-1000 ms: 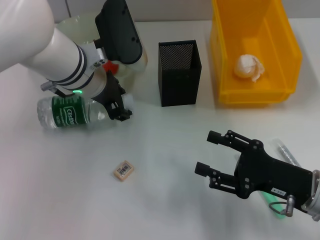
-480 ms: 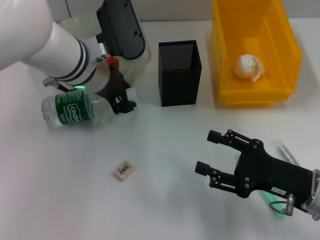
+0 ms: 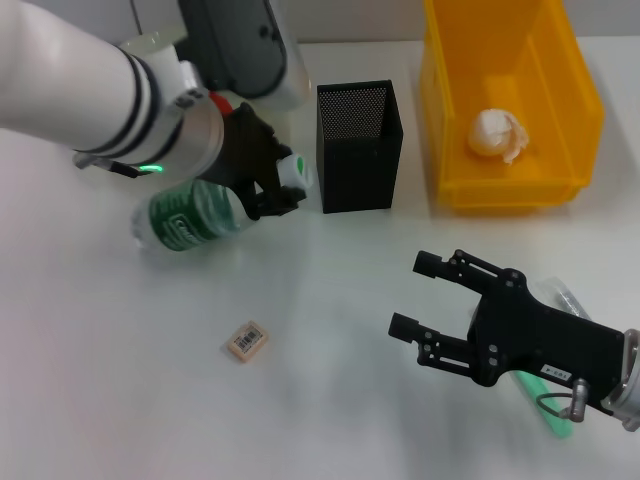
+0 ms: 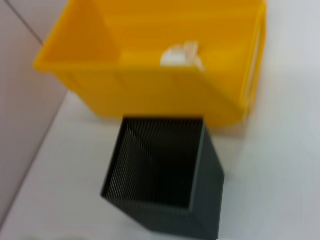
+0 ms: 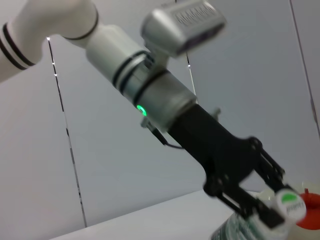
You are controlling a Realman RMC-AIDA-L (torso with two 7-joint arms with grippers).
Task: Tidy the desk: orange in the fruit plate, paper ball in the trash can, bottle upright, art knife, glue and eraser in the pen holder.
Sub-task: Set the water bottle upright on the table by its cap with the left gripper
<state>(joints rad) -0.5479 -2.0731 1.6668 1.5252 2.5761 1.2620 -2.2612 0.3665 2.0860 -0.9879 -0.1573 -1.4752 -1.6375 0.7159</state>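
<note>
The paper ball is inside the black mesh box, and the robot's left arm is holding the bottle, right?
Not quite. The paper ball lies in the yellow trash can, not the black pen holder, as the head view shows. The left gripper does hold the bottle.

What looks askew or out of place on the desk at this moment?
The bottle is tilted, cap end raised in the left gripper, not yet upright. The eraser lies loose on the desk, outside the pen holder.
</note>
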